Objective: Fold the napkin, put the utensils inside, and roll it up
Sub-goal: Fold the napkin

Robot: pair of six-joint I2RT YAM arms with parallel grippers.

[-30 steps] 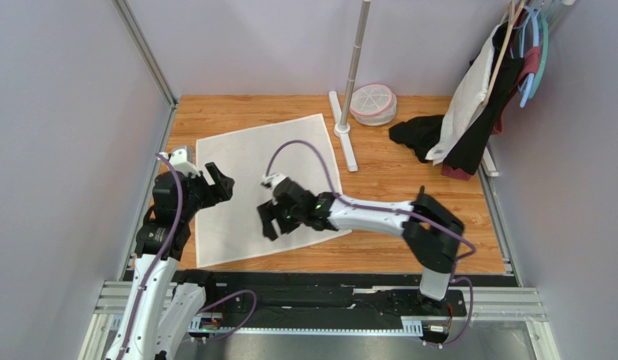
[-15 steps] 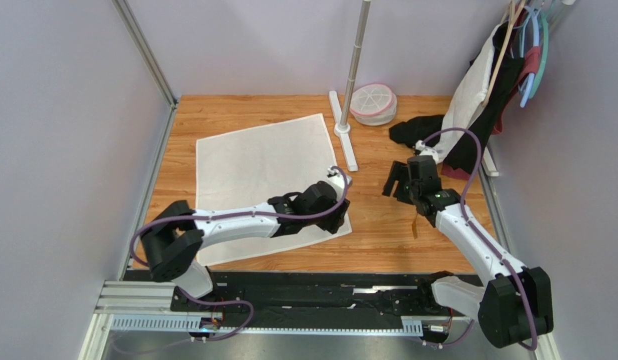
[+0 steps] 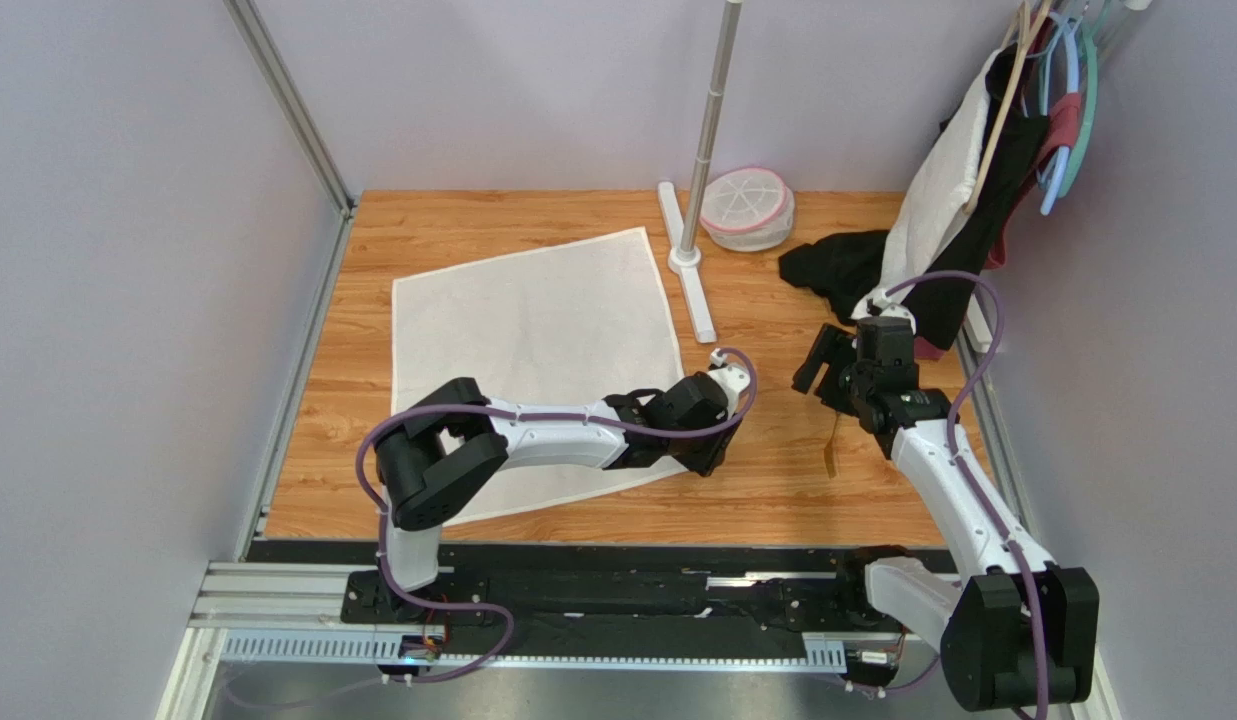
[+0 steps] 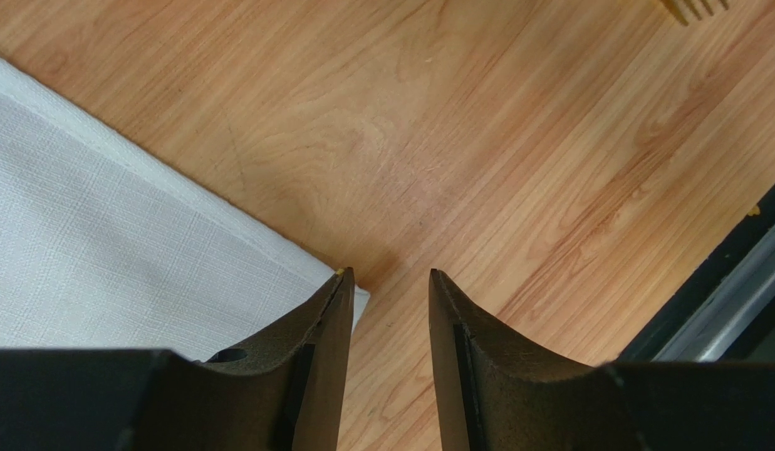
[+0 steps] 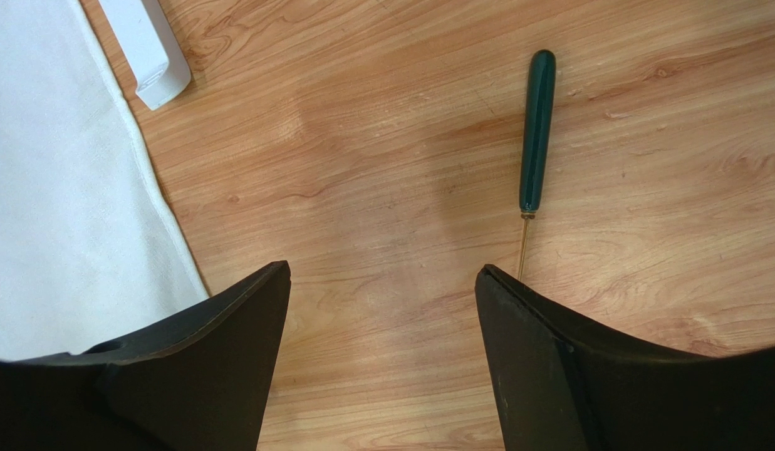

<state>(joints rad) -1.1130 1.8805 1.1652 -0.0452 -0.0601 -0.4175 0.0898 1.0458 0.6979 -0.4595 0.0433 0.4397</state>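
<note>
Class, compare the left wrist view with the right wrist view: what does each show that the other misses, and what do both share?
Left wrist only: a corner of the napkin by the left pincer, the gold tines of the fork, and a dark rail. Right wrist only: the fork's green handle, a white stand foot, and the right pincer. Both: napkin cloth, part of the fork, and the wooden table.

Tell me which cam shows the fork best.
Right wrist: the fork lies flat in plain sight, whole dark handle and thin neck clear, tines hidden. Left wrist catches only its gold tine tips at the top edge. Top external shows just a thin gold sliver.
</note>
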